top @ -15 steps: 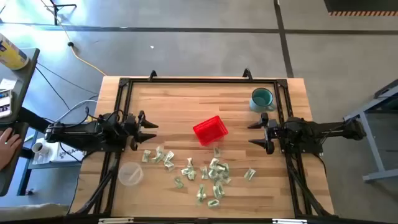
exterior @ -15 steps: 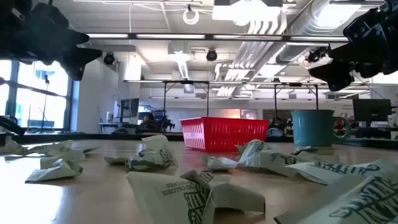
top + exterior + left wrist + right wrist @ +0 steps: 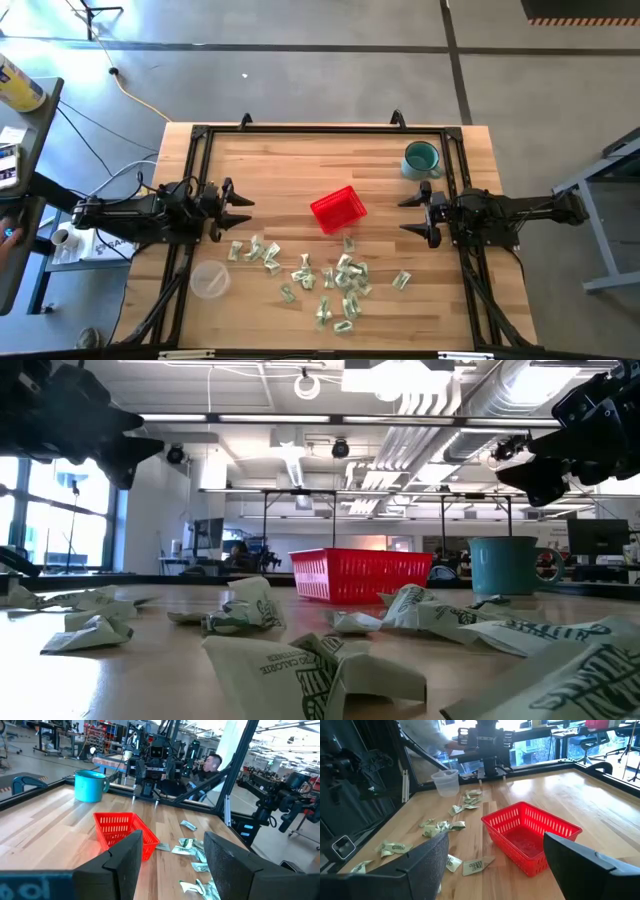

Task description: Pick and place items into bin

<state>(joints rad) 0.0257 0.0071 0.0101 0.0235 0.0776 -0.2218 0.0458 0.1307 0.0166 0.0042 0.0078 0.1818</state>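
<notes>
The red basket (image 3: pixel 338 209) stands upright on its base at mid-table, also seen in the left wrist view (image 3: pixel 124 833) and the right wrist view (image 3: pixel 531 835); it looks empty. Several pale green and white wrapped pieces (image 3: pixel 335 277) lie scattered on the wood toward the near edge (image 3: pixel 443 827) (image 3: pixel 192 846). My left gripper (image 3: pixel 238 207) hovers open above the table's left side. My right gripper (image 3: pixel 411 215) hovers open above the right side. Neither touches anything.
A teal mug (image 3: pixel 421 158) stands near the far right corner. A clear plastic cup (image 3: pixel 209 279) stands near the left near corner. A black frame (image 3: pixel 320 130) borders the table. Bare wood lies along the far half. A person's hand (image 3: pixel 8 235) shows at the picture's left edge.
</notes>
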